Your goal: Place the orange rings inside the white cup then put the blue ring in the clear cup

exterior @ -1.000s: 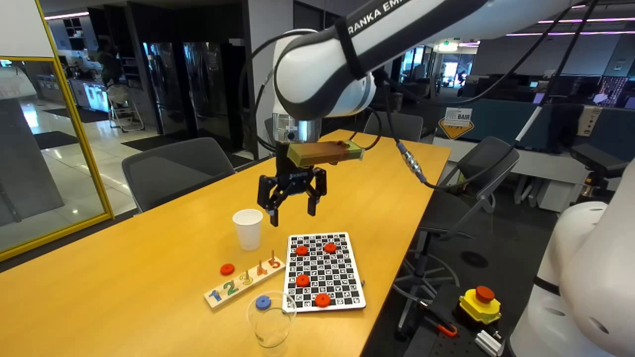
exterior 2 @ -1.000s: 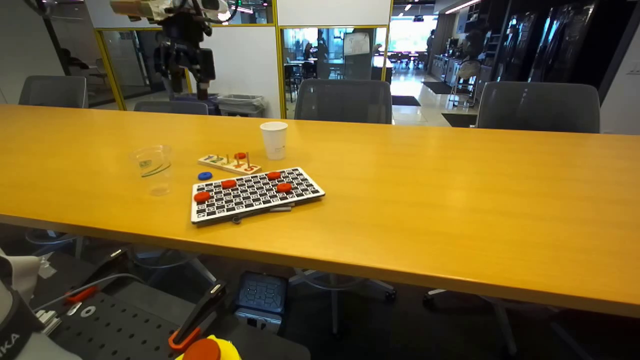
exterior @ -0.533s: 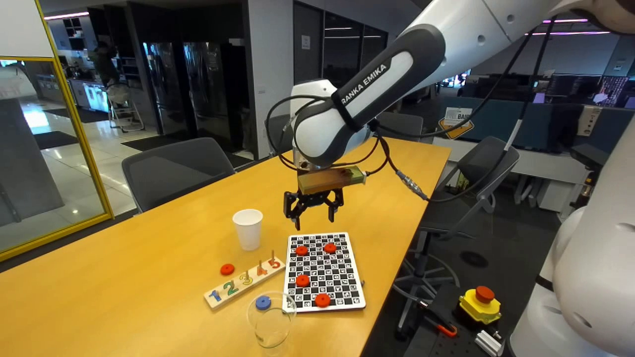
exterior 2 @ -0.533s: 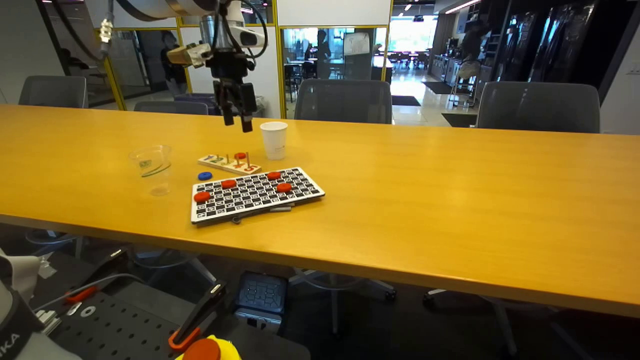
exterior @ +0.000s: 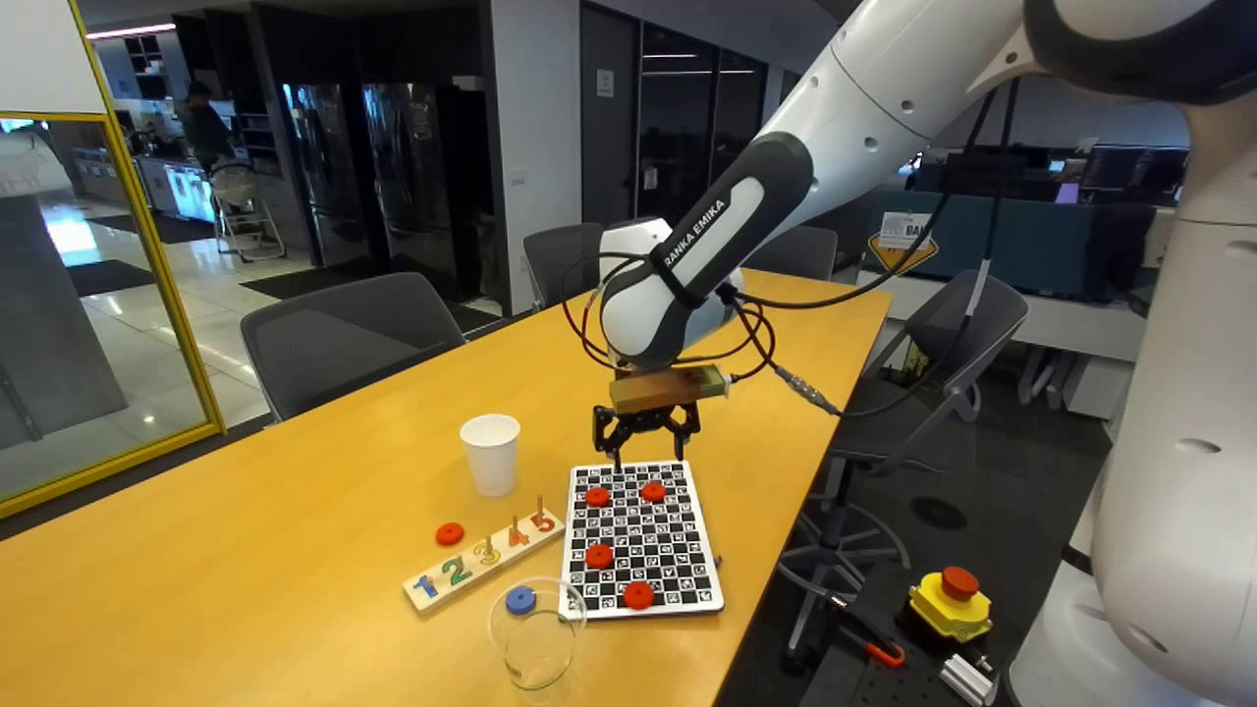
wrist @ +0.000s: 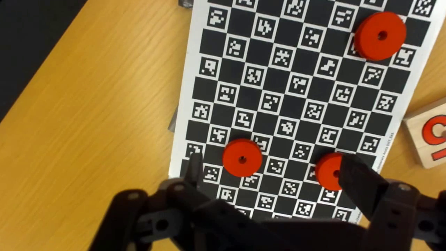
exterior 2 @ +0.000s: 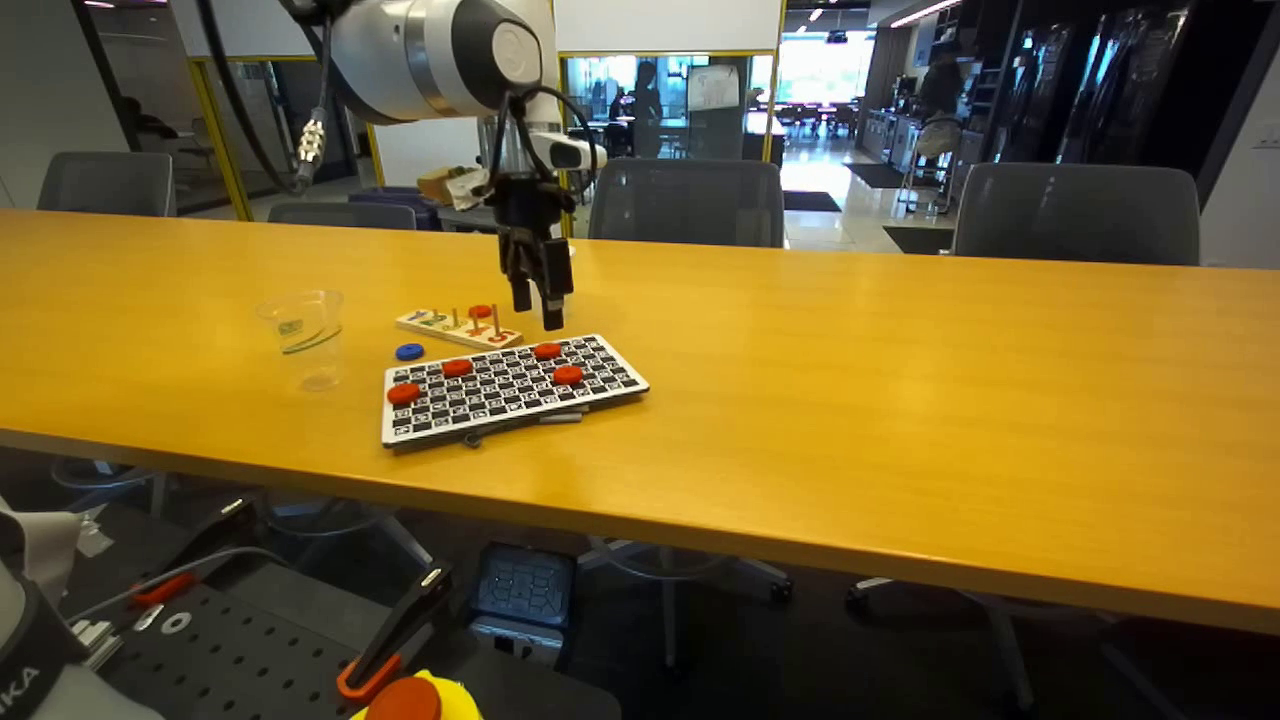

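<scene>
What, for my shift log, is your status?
Fingers open, empty. Four orange rings on board, fifth on table. Possible snag: fingers overlap one ring in wrist view.

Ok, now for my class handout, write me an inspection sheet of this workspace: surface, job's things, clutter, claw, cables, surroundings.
Surface: wood-grain table.
Job's things: four orange rings on the patterned board, another orange ring on the table; blue ring on the table; white cup and clear cup, both upright.
Clutter: numbered peg strip, pegs bare.
Claw: open, holding nothing.
Cables: cable with silver connector, hanging by the arm.
Surroundings: grey chairs; person in the background.
</scene>
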Robot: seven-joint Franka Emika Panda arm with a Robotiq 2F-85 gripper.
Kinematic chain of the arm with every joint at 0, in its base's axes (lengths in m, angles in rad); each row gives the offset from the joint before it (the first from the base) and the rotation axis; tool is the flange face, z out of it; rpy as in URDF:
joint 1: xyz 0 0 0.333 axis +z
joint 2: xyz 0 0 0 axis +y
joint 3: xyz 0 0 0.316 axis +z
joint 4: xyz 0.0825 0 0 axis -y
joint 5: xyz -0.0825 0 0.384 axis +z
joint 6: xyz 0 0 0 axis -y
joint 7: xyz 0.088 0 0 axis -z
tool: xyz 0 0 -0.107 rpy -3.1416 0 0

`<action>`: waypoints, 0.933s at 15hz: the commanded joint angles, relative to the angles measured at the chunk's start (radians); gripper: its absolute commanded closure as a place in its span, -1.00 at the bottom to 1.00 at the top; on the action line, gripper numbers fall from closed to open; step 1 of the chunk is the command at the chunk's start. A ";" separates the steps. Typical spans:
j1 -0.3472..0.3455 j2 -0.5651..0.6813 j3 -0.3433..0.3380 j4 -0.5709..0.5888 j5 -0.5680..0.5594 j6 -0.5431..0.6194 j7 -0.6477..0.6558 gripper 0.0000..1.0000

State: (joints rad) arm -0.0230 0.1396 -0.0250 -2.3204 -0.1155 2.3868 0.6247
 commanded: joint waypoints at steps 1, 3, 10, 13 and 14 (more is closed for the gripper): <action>0.009 0.080 -0.029 0.053 0.015 0.035 0.002 -1.00; 0.012 0.112 -0.040 0.069 0.025 0.042 -0.002 -1.00; 0.010 0.195 -0.061 0.117 0.070 0.066 -0.024 -1.00; 0.008 0.205 -0.066 0.119 0.096 0.069 -0.034 -1.00; 0.009 0.207 -0.069 0.119 0.101 0.071 -0.034 -1.00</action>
State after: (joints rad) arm -0.0228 0.3338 -0.0775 -2.2182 -0.0508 2.4420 0.6192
